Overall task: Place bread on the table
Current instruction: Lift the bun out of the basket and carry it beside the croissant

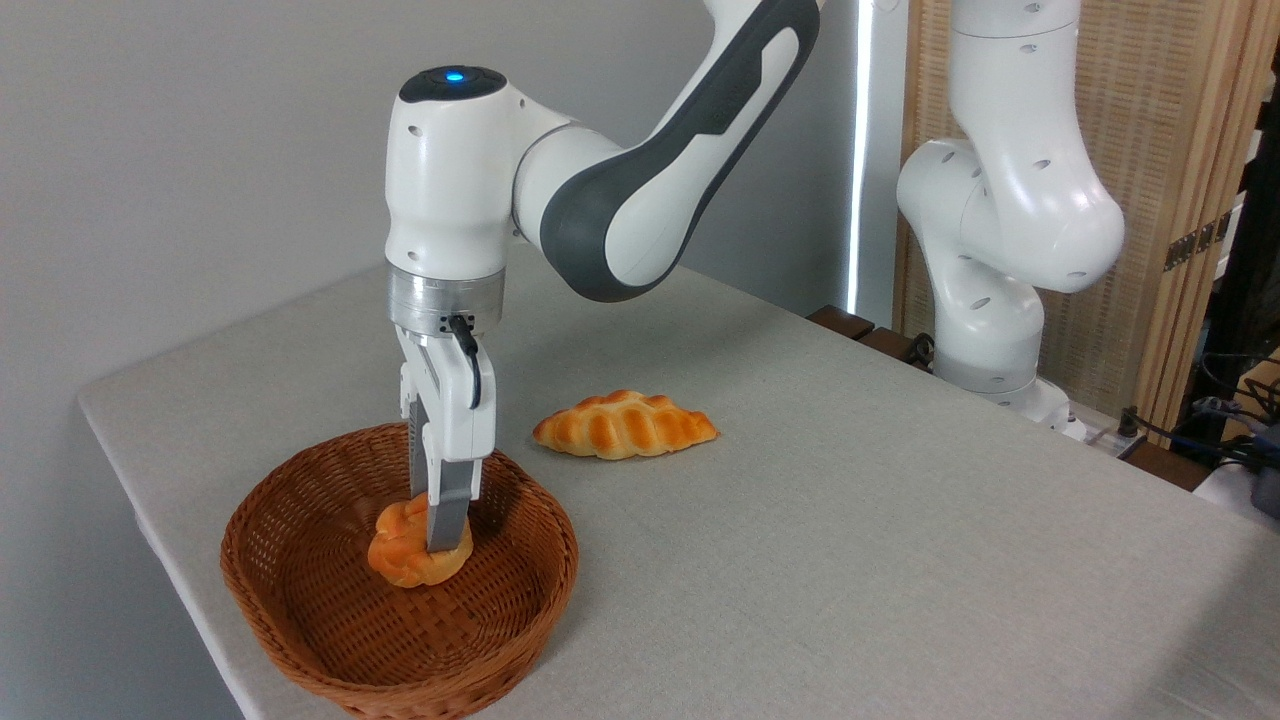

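Down in the basket (330,640), the gripper (432,540) is closing on the bread (400,560) — fingers still open around its sides.

Matt grey cloth tabletop (850,560), rough woven wicker basket (300,640), glossy white plastic arm (450,190), shiny glazed bread (400,555).

Brown woven wicker basket (300,640), near left. Braided golden loaf (625,425), centre, lying flat. Slatted wooden screen (1170,150), far right.
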